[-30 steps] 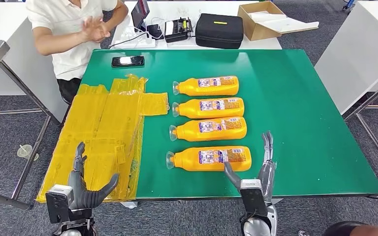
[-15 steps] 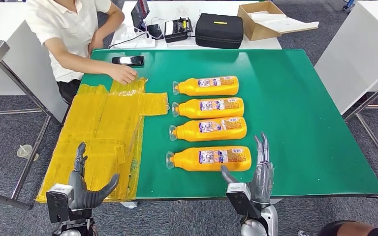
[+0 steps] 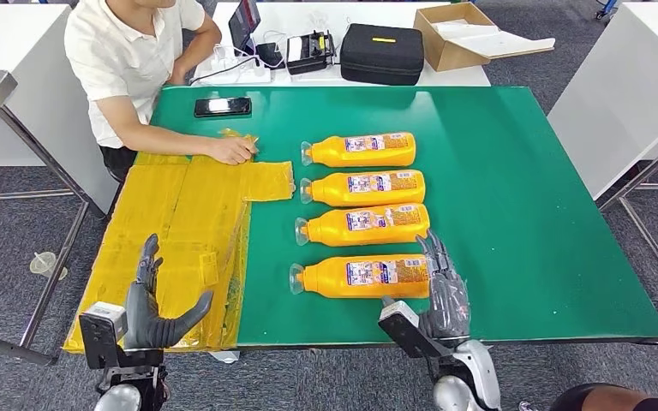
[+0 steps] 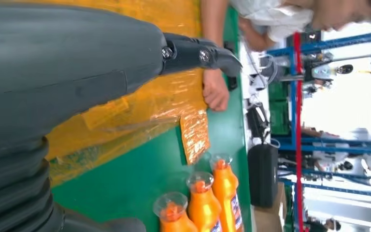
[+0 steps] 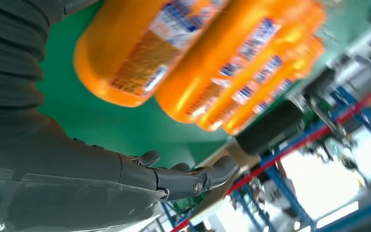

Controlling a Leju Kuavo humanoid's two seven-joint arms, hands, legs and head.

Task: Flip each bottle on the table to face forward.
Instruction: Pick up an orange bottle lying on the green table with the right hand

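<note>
Overhead, the right hand (image 3: 442, 287) is open beside the nearest bottle (image 3: 361, 278).

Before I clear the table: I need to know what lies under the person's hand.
The person's hand presses on a crinkled yellow plastic sheet spread over the green table. Anything beneath the sheet is covered and cannot be seen.

Right hand closer to nearest bottle; person's hand lowered onto sheets.
The right hand (image 3: 442, 289) has swung inward, fingers now at the base of the nearest bottle (image 3: 364, 276). The person's hand (image 3: 231, 150) now rests on the yellow sheets (image 3: 180, 231).
</note>
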